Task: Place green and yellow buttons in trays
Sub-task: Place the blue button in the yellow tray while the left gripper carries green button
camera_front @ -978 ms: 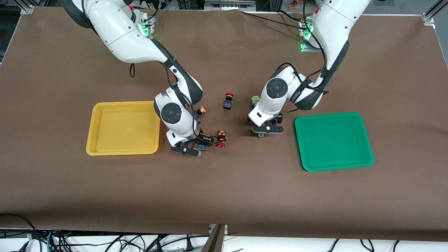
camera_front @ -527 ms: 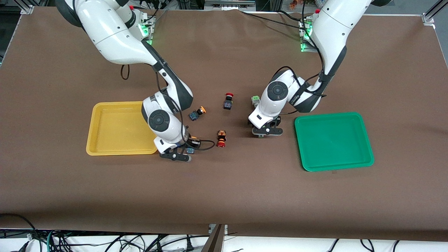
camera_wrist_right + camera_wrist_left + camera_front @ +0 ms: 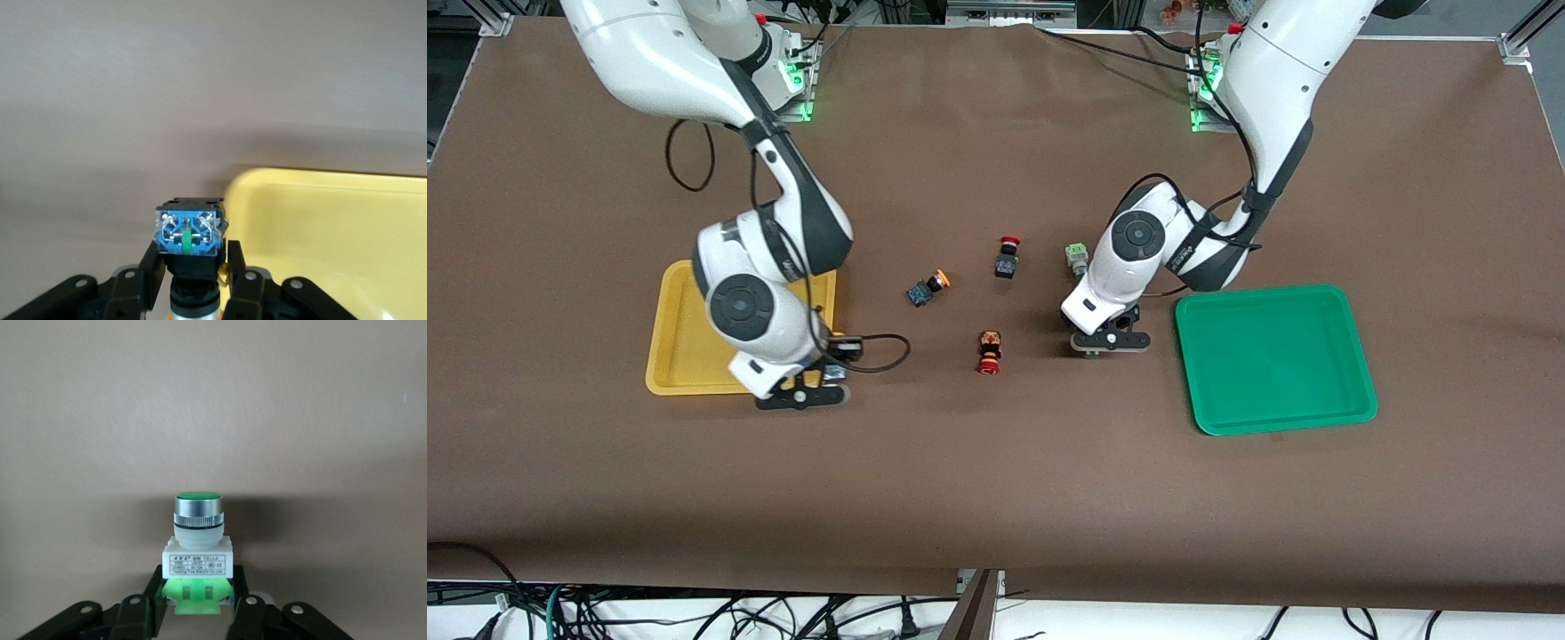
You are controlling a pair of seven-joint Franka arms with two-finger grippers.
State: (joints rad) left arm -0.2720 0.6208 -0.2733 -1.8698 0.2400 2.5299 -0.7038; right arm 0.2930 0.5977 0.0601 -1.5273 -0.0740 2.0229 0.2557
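My right gripper point(image 3: 827, 379) is shut on a yellow button point(image 3: 190, 232) with a blue and black body. It holds it over the table beside the near corner of the yellow tray point(image 3: 677, 357), which also shows in the right wrist view point(image 3: 333, 233). My left gripper point(image 3: 1095, 348) is shut on the green base of a green button point(image 3: 197, 537), low over the table beside the green tray point(image 3: 1276, 360). A second yellow button point(image 3: 927, 289) lies mid-table. A second green button point(image 3: 1076, 256) lies farther from the front camera than my left gripper.
Two red-capped black switches lie mid-table, one point(image 3: 1007, 258) beside the loose green button, the other point(image 3: 989, 352) between the two grippers. A black cable point(image 3: 880, 351) loops from my right wrist over the table.
My right gripper has carried its yellow button from beside the nearer red switch toward the yellow tray's corner. My left gripper has barely moved with its green button.
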